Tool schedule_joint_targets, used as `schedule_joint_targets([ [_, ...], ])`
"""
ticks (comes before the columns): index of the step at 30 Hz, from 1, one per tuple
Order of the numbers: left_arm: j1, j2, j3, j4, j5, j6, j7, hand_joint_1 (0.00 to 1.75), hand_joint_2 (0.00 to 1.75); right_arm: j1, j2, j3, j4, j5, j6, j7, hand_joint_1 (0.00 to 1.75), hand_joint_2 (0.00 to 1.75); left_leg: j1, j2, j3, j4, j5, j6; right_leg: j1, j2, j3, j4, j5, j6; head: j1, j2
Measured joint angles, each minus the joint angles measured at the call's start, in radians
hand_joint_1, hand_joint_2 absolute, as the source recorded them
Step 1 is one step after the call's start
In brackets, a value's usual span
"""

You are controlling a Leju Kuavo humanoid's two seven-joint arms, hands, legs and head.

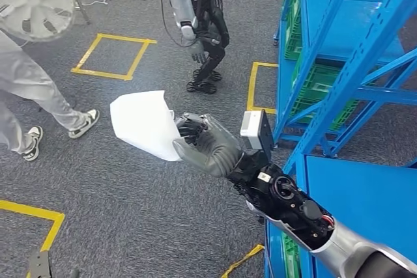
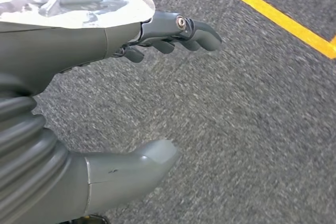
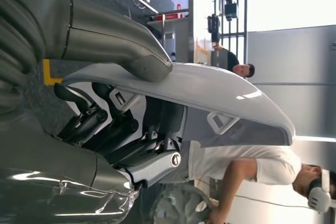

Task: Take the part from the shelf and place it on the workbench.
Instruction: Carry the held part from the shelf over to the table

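Part: smooth white curved plastic panel [image 1: 143, 124], thin shell.
Right robot hand [image 1: 206, 142]: grey, gripped the panel's edge.
Left robot hand [image 2: 118, 40]: held nothing, fingers apart above rough grey carpet [image 2: 245, 119].

Head view looks down from high at grey carpet [image 1: 147, 219], blue shelf [image 1: 344, 63] on the right. Left wrist view sits close behind left hand [image 2: 118, 40], facing carpet. Right wrist view, turned sideways, close behind right hand [image 3: 118, 129]; shares white part [image 1: 143, 125] with head view.
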Motion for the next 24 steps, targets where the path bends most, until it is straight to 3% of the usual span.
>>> schedule_joint_targets([
  [2,0.000,-0.001,0.000,0.000,0.000,0.000,0.000,0.00,1.75,0.001,0.000,-0.002,0.000,0.000,0.000,0.000,1.75,1.75,0.006,-0.012,0.003,-0.003,0.002,0.008,-0.003,0.030,-0.044,0.097,-0.055,0.009,0.006,0.000],
  [4,0.000,-0.001,0.000,0.000,0.000,0.000,0.000,0.00,1.75,0.004,0.000,-0.002,0.001,0.000,-0.001,0.000,1.75,1.75,0.006,-0.026,0.003,-0.002,0.002,0.012,-0.004,0.050,-0.113,0.246,-0.116,0.014,0.012,0.000],
  [5,0.000,-0.001,0.000,0.000,0.000,0.000,0.000,0.00,1.75,0.006,0.000,-0.002,0.002,0.000,-0.001,0.000,1.75,1.75,0.006,-0.034,0.003,-0.002,0.001,0.012,-0.004,0.052,-0.136,0.293,-0.125,0.016,0.013,0.000],
  [6,0.000,-0.001,0.000,0.000,0.000,0.000,0.000,0.00,1.75,0.008,0.000,-0.002,0.002,0.000,-0.001,0.000,1.75,1.75,0.006,-0.044,0.004,-0.002,0.001,0.012,-0.004,0.053,-0.140,0.297,-0.113,0.015,0.014,0.000],
  [7,0.001,-0.001,0.000,0.000,0.000,0.000,0.000,0.00,1.75,0.010,-0.001,-0.002,0.003,0.000,-0.001,0.000,1.75,1.75,0.006,-0.054,0.006,-0.001,0.001,0.012,-0.004,0.055,-0.125,0.258,-0.083,0.013,0.015,0.000],
  [9,0.000,-0.003,0.000,0.000,0.000,0.000,0.000,0.00,1.75,0.009,-0.002,-0.002,0.003,0.000,-0.001,0.000,1.75,1.75,0.006,-0.074,0.008,0.000,0.000,0.009,-0.005,0.081,-0.059,0.112,-0.007,0.005,0.019,0.000],
  [11,-0.001,-0.005,0.000,0.000,0.000,0.000,0.000,0.00,1.75,0.009,-0.002,-0.002,0.002,0.000,-0.001,0.000,1.75,1.75,0.005,-0.090,0.002,0.004,0.002,0.001,-0.007,0.114,-0.010,0.008,0.025,-0.002,0.017,0.000],
  [12,0.000,-0.005,0.000,0.000,0.000,0.001,0.000,0.00,1.75,0.009,-0.002,-0.002,0.002,0.000,-0.001,0.000,1.75,1.75,0.006,-0.097,-0.004,0.004,0.004,-0.004,-0.007,0.122,-0.002,-0.006,0.023,-0.005,0.016,0.000],
  [14,0.003,-0.004,0.000,0.000,0.000,0.002,0.000,0.00,1.75,0.009,-0.002,-0.003,0.002,0.000,-0.001,0.000,1.75,1.75,0.007,-0.109,-0.011,0.003,0.008,-0.015,-0.008,0.108,0.001,-0.013,0.026,-0.012,0.016,0.000],
  [16,0.004,-0.002,0.000,0.000,0.000,0.003,0.000,0.00,1.75,0.007,-0.003,-0.003,0.002,0.000,-0.001,0.000,1.75,1.75,0.006,-0.085,-0.028,0.040,-0.018,-0.026,-0.013,0.090,0.005,-0.021,0.032,-0.022,0.010,0.000],
  [18,0.002,-0.002,0.000,0.001,0.000,0.004,0.000,0.00,1.75,0.006,-0.003,-0.003,0.002,0.000,0.000,-0.001,1.75,1.75,0.006,-0.045,-0.085,0.163,-0.081,-0.037,-0.015,0.072,0.006,-0.024,0.033,-0.028,0.001,0.000],
  [19,0.003,-0.002,0.000,0.001,0.000,0.004,0.000,0.00,1.75,0.007,-0.003,-0.003,0.002,0.000,0.000,0.000,1.75,1.75,0.008,-0.036,-0.121,0.237,-0.109,-0.042,-0.016,0.064,0.005,-0.024,0.033,-0.029,-0.003,0.000],
  [20,0.004,-0.003,0.000,0.001,0.000,0.004,0.000,0.00,1.75,0.008,-0.003,-0.003,0.003,0.000,0.000,0.000,1.75,1.75,0.011,-0.032,-0.148,0.292,-0.123,-0.046,-0.016,0.055,0.005,-0.024,0.032,-0.030,-0.005,0.000],
  [21,0.004,-0.003,0.000,0.001,0.001,0.004,0.000,0.00,1.75,0.008,-0.003,-0.003,0.003,0.000,0.000,0.000,1.75,1.75,0.015,-0.029,-0.158,0.310,-0.119,-0.050,-0.017,0.048,0.005,-0.024,0.031,-0.029,-0.007,0.000],
  [22,0.005,-0.003,0.000,0.001,0.002,0.003,0.000,0.00,1.75,0.008,-0.003,-0.003,0.003,-0.001,0.000,-0.001,1.75,1.75,0.019,-0.026,-0.148,0.285,-0.096,-0.053,-0.019,0.040,0.006,-0.023,0.030,-0.027,-0.007,0.000],
  [24,0.004,-0.003,0.000,0.001,0.003,-0.003,0.000,0.00,1.75,0.008,-0.003,-0.003,0.003,-0.001,0.002,-0.002,1.75,1.75,0.025,-0.002,-0.080,0.146,-0.029,-0.060,-0.020,0.025,0.009,-0.021,0.024,-0.018,-0.008,0.000],
])
